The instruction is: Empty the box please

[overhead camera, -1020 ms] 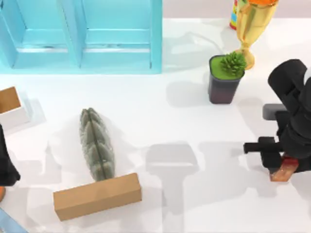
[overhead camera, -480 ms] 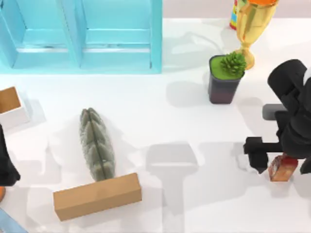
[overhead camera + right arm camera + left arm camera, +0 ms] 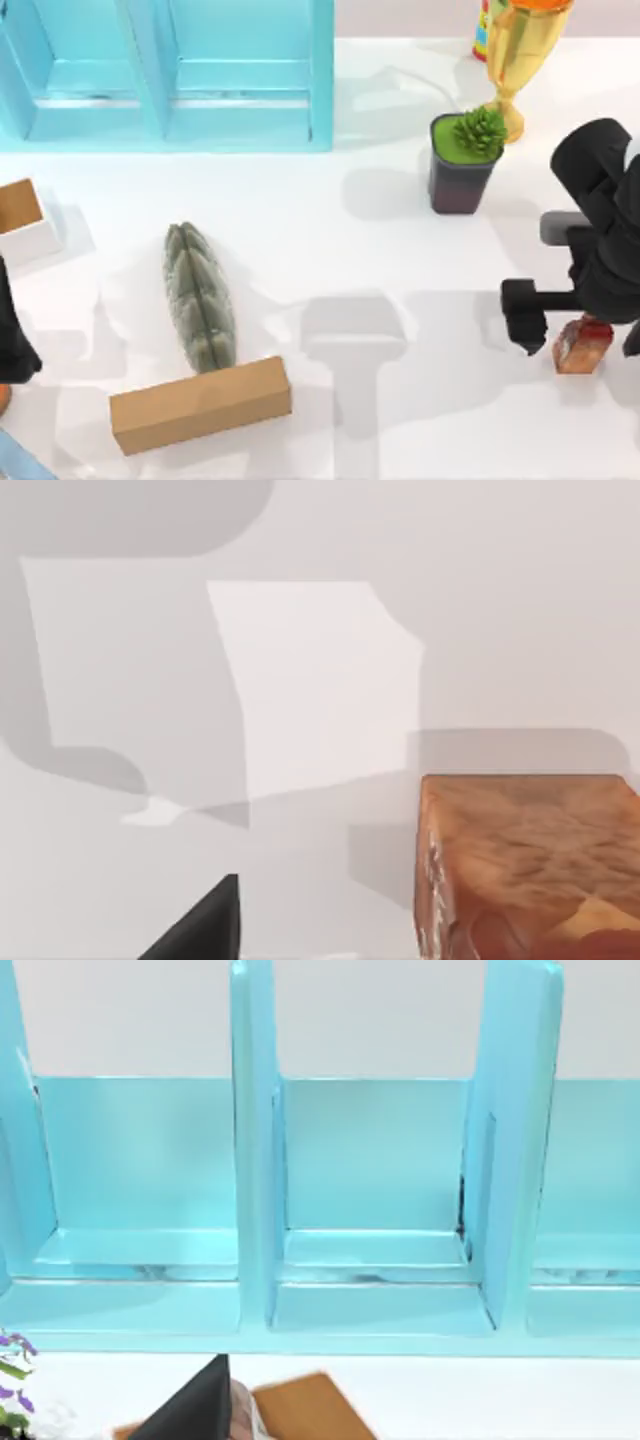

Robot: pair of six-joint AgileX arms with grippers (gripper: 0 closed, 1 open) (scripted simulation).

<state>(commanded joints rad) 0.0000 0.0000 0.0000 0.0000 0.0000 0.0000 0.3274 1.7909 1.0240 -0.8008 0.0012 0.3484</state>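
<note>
A small orange-brown loaf-like block lies on the white table near the right edge. My right gripper hangs open just above it, one finger on either side and apart from the block. In the right wrist view the block sits on the table beside one black fingertip. A small white box with a brown inside stands at the table's left edge. My left arm is parked just in front of it, and one of its fingers shows in the left wrist view.
A light blue shelf unit spans the back left. A long grey-green ridged object and a brown cardboard block lie front left. A potted succulent and a gold trophy stand back right.
The right gripper's fingers have spread apart and let go of the orange-brown block, which now rests on the table. The left arm has not moved.
</note>
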